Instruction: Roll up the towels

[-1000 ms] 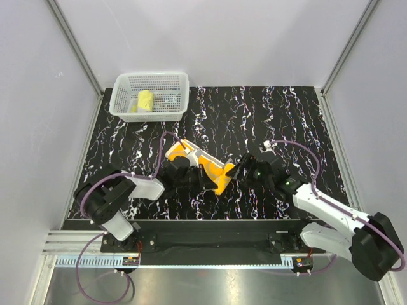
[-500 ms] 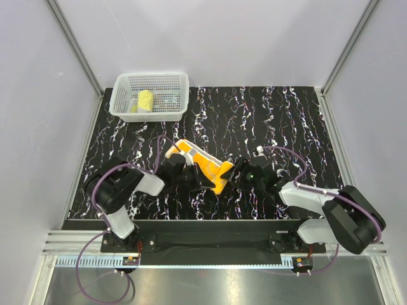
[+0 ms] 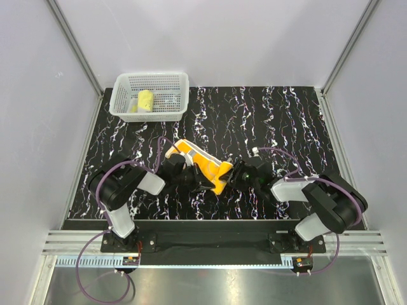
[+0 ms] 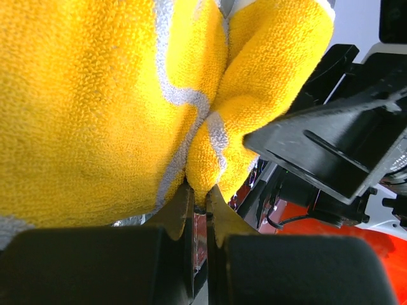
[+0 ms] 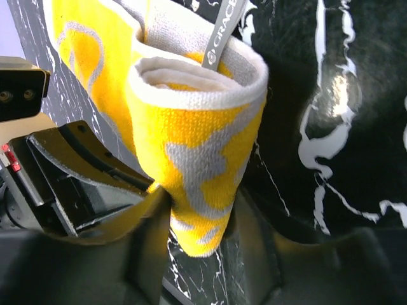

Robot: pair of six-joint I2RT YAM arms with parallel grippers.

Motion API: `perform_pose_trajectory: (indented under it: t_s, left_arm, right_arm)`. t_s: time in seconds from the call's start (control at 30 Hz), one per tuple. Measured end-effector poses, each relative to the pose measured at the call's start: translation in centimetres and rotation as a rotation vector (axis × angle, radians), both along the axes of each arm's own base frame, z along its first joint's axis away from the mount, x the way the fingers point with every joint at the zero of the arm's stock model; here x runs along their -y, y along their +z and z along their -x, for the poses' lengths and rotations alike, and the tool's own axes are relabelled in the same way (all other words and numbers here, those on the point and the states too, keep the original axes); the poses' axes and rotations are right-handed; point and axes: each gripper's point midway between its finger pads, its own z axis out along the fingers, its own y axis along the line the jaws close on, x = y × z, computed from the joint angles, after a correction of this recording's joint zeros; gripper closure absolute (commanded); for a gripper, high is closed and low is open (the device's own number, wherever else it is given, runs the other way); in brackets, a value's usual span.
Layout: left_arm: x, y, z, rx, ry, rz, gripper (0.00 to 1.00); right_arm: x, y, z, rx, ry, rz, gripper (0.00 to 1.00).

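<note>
The bright yellow towel (image 3: 202, 166) lies partly rolled at the middle of the mat, its pale back showing inside the roll (image 5: 191, 127). My left gripper (image 3: 205, 181) is shut on a fold of its near edge (image 4: 200, 200). From the right, my right gripper (image 3: 230, 175) has its fingers on both sides of the roll's lower end (image 5: 203, 222), closing on it. A grey label (image 5: 221, 32) sticks out of the roll. The pale yellow towel (image 3: 145, 100) lies rolled in the white mesh basket (image 3: 121, 108) at the back left.
The black marbled mat (image 3: 280, 121) covers the table between grey walls. The two grippers sit very close together, with the right one's body (image 4: 331, 146) filling the right of the left wrist view.
My right arm has folded in and moved left onto the roll's end, and its jaws have narrowed around it. The left gripper keeps its hold and has barely moved.
</note>
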Motion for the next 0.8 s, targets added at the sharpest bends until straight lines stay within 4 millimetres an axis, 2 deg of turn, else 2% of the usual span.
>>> perform_pose_trajectory:
  t_s: [0.13,0.2,0.3,0.33,0.47,0.6,0.7,0.8]
  left_arm:
    - [0.0,0.0,0.0,0.001,-0.001,0.001,1.00]
    - [0.1,0.0,0.0,-0.001,-0.003,-0.001,1.00]
    - [0.1,0.0,-0.2,0.005,-0.009,-0.008,0.78]
    - [0.1,0.0,-0.2,0.011,-0.013,-0.014,0.65]
    - [-0.2,0.6,-0.6,0.050,-0.026,-0.056,0.48]
    - [-0.9,2.4,-1.4,0.146,-0.018,-0.134,0.41]
    - [-1.7,4.3,-2.2,0.270,-0.001,-0.221,0.40]
    - [-1.7,5.9,-1.7,0.393,-0.004,-0.290,0.38]
  right_arm:
    - [-0.3,-0.6,-0.3,0.001,0.001,-0.004,0.69]
    - [-0.4,-0.7,-0.5,0.006,0.002,-0.008,0.71]
    - [-0.5,-0.6,-0.6,0.010,0.002,-0.011,0.75]
    - [-0.5,-0.6,-0.6,0.010,0.002,-0.011,0.76]
    - [-0.4,-0.3,-0.6,-0.020,-0.001,0.016,0.78]
    - [-0.2,1.2,-0.9,-0.057,-0.010,0.066,0.78]
    - [-0.2,2.6,-1.3,-0.085,-0.016,0.106,0.78]
    - [-0.1,3.6,-1.4,-0.133,-0.016,0.158,0.78]
